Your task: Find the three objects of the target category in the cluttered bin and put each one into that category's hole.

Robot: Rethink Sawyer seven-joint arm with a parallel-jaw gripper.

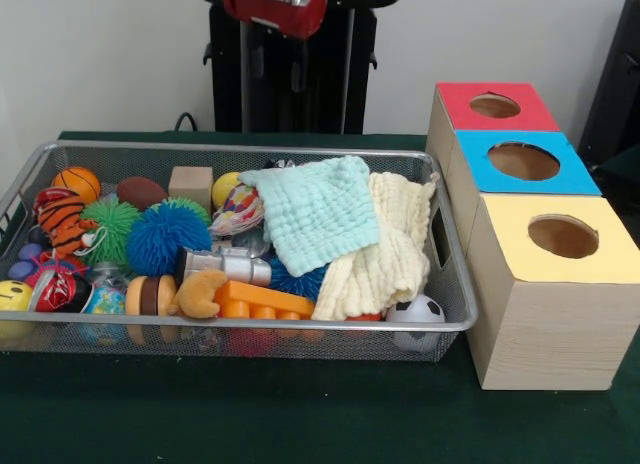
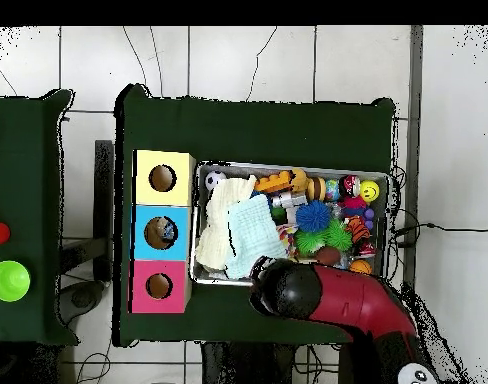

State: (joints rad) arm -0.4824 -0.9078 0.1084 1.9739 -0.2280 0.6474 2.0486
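Silver wire-mesh bin (image 1: 240,329) full, cloths covering end by boxes. Clear plastic lumps not identifiable. Something shows inside blue-topped box's round hole (image 2: 162,232). Gripper open.

The bin (image 1: 250,327) (image 2: 293,166) is a wide, shallow, rectangular basket of silver wire mesh with a thick metal rim. It sits flat on the green tabletop, just beside the row of three boxes, and is heaped with clutter.

The hole (image 1: 523,161) (image 2: 162,232) is round, cut through the blue top of the middle pale wooden box. From above, something greyish shows inside it, but what it is cannot be told.

Of the clear plastic lumps, only one likely piece (image 1: 104,275) shows: a glossy, see-through shape low among the clutter at the bin's end away from the boxes. The others cannot be picked out.
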